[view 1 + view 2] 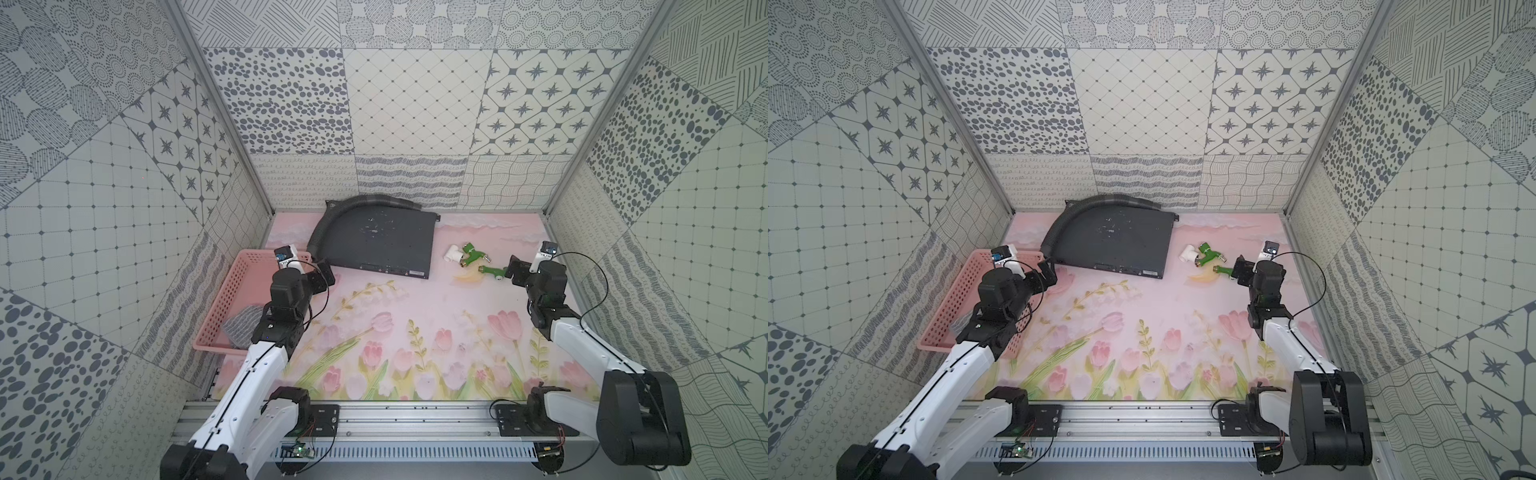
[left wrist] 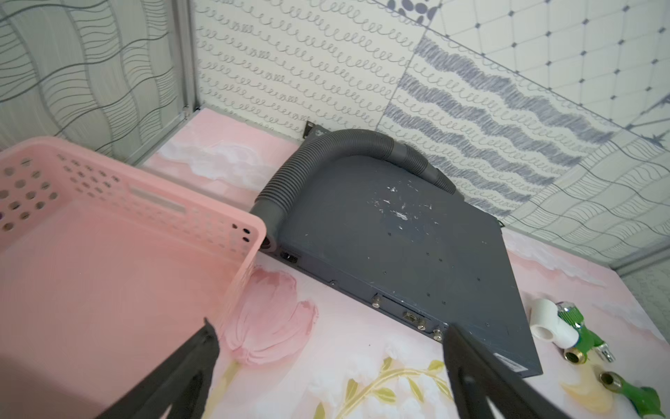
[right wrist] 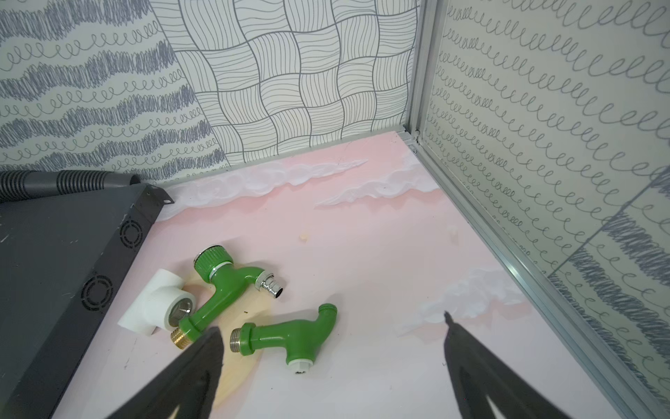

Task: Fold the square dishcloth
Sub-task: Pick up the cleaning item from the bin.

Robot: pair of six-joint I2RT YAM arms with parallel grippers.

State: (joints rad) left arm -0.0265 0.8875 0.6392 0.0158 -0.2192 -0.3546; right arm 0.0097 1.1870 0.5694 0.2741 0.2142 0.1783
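Observation:
The square dishcloth, grey with thin pale stripes, lies crumpled in the near end of a pink basket on the left. The left arm hides part of it, and only a sliver of the dishcloth shows in a top view. It is out of both wrist views. My left gripper hangs open and empty beyond the basket's far right corner, over the table. My right gripper is open and empty at the far right, just above a green tap fitting.
A dark flat metal box with a grey ribbed hose on it lies at the back. A second green tap and a white pipe elbow lie right of the box. Patterned walls close in three sides.

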